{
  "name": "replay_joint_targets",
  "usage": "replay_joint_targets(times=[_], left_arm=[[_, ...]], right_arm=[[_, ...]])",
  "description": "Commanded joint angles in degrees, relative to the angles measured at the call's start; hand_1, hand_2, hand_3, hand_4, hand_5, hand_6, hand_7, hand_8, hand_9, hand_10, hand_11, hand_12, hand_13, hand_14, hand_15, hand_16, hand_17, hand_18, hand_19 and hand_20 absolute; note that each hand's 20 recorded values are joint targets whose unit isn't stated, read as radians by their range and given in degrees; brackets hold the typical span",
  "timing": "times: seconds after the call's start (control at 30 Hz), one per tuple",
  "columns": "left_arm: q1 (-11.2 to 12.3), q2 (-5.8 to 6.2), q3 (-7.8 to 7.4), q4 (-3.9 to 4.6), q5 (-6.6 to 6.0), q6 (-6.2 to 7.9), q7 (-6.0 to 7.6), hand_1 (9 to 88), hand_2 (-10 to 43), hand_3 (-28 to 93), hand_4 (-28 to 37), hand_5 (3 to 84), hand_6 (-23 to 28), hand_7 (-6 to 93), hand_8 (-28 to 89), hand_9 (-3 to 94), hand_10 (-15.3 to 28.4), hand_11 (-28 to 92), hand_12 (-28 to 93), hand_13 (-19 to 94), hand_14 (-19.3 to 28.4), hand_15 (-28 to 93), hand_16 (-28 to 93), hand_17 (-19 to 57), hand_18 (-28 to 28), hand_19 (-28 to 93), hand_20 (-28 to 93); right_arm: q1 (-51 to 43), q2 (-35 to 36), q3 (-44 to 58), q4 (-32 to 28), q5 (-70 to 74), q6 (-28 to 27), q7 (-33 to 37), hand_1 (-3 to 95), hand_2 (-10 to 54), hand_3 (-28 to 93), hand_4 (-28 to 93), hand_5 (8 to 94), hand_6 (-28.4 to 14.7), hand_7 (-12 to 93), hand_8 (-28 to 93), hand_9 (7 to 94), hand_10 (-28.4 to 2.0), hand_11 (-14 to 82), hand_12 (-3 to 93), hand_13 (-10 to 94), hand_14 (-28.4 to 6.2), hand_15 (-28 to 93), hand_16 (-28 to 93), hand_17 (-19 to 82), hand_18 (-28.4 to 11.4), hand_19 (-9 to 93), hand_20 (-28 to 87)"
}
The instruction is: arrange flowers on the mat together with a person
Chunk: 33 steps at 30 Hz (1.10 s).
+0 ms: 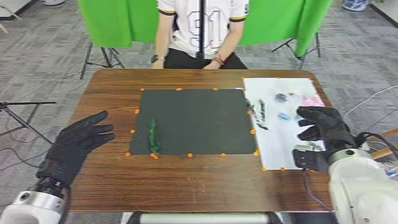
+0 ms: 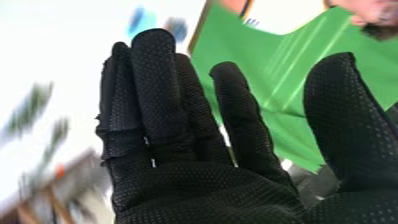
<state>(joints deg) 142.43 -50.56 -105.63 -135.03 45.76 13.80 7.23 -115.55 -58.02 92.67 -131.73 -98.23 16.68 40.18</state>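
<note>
Brown wood is laid bare on the left, near and far sides of the dark mat (image 1: 191, 120) on the table (image 1: 107, 185), and by small orange markers (image 1: 179, 89) the mat is ringed. On its left part, toward the near edge, a slim green stem (image 1: 153, 136) is laid, pointing away from the robot. Beside the mat on the right, a white sheet (image 1: 277, 145) is spread; dark stems (image 1: 259, 115) are set along its left side, with a grey-blue piece (image 1: 281, 97), a pale blue piece (image 1: 284, 116) and a pink piece (image 1: 312, 101) farther right. Over the table's left side the left hand (image 1: 80, 137) is held, fingers extended and parted. By the sheet's right edge the right hand (image 1: 327, 124) is held; in the right wrist view, its fingers are seen straight, some close together, the thumb spread apart. Beyond the table, green cloth (image 1: 266, 25) is hung.
</note>
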Motion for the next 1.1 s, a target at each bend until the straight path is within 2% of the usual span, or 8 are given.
replay_joint_targets(times=[0.03,0.2,0.23,0.43,0.6,0.77,0.87,1.1], left_arm=[[1.4,-0.08,-0.47,-0.07,-0.14,0.29,-0.23,22.1,7.4,77,-28.3,36.6,10.0,14.4,-10,33.8,21.6,35,10,24,27.8,64,-13,-7.5,25.6,62,7],[1.2,-0.06,-0.44,-0.18,-0.02,0.44,-0.13,22.1,7.4,77,-28.3,36.6,10.1,14.3,-10,33.8,21.6,36,10,24,27.8,64,-13,-7.5,25.6,62,7],[0.6,0.06,-0.26,0.05,-0.07,0.30,-0.26,22.1,7.4,77,-28.3,36.6,10.1,14.3,-10,33.8,21.6,36,10,24,27.8,64,-13,-7.5,25.6,62,7],[0.8,-0.30,-0.54,0.03,-0.09,-0.08,-0.32,22.1,7.5,77,-28.3,36.6,10.1,14.3,-10,33.8,21.6,36,10,24,27.8,64,-13,-7.5,25.6,62,7],[1.5,0.10,-0.43,-0.10,-0.29,0.52,0.63,22.1,7.4,77,-28.3,36.6,10.1,14.4,-10,33.8,21.6,36,10,24,27.8,64,-13,-7.5,25.6,62,7],[0.6,0.00,-0.34,0.06,-0.09,0.34,0.22,22.1,7.4,77,-28.3,36.6,10.1,14.3,-10,33.8,21.6,35,10,24,27.8,64,-13,-7.5,25.6,62,7],[1.1,0.23,-0.23,-0.13,-0.30,0.83,0.84,22.1,7.3,77,-28.3,36.6,10.0,14.4,-10,33.8,21.7,35,10,24,27.8,64,-13,-7.5,25.5,62,7],[1.1,-0.27,-0.37,-0.07,-0.48,0.65,0.67,22.1,7.4,77,-28.3,36.6,10.1,14.4,-10,33.9,21.6,35,10,24,27.8,64,-13,-7.6,25.5,62,7]], right_arm=[[-3.9,4.3,-0.7,-0.7,-17.9,-0.9,10.1,30.3,0.0,70,-20,49.7,-6.7,12,-9,54.4,-23.1,25.2,15.7,58,-18.6,68,8,34,-25.7,92,-11],[-4.4,5.4,-1.6,-0.3,-26.6,-5.0,17.6,31.9,-1.4,67,-19,51.4,-8.4,11,-9,57.8,-24.3,27.5,16.6,63,-18.3,69,9,40,-26.5,93,-11],[-4.4,5.8,-1.8,0.0,-28.2,-5.8,19.2,32.1,-1.5,66,-19,51.7,-8.6,10,-9,58.4,-24.5,27.7,16.7,64,-18.1,68,9,40,-26.6,93,-11],[-2.8,5.6,-2.0,2.4,-31.1,-12.2,23.9,34.2,-3.1,64,-18,52.3,-9.0,9,-9,61.0,-25.3,28.0,17.1,67,-17.6,68,10,43,-26.5,93,-9],[-1.1,6.4,-1.9,5.0,-30.6,-16.6,25.0,36.9,-4.8,62,-17,52.8,-7.2,9,-9,62.1,-25.3,27.6,17.3,69,-17.1,67,11,46,-25.2,93,-9],[1.1,6.7,-1.9,7.5,-29.1,-20.2,26.0,38.5,-6.0,62,-17,53.7,-6.6,9,-9,62.8,-25.2,27.2,17.4,69,-16.6,67,11,47,-24.3,93,-10],[1.9,7.0,-2.0,8.9,-28.3,-21.4,25.8,38.9,-6.2,62,-17,54.4,-6.2,9,-8,63.8,-25.0,26.9,17.3,70,-16.4,67,11,48,-23.9,93,-11],[4.4,7.1,-2.8,12.0,-25.4,-25.2,25.3,41.6,-7.2,61,-17,58.3,-4.9,9,-9,67.1,-23.0,27.8,17.8,72,-14.9,66,12,49,-22.8,93,-11]])
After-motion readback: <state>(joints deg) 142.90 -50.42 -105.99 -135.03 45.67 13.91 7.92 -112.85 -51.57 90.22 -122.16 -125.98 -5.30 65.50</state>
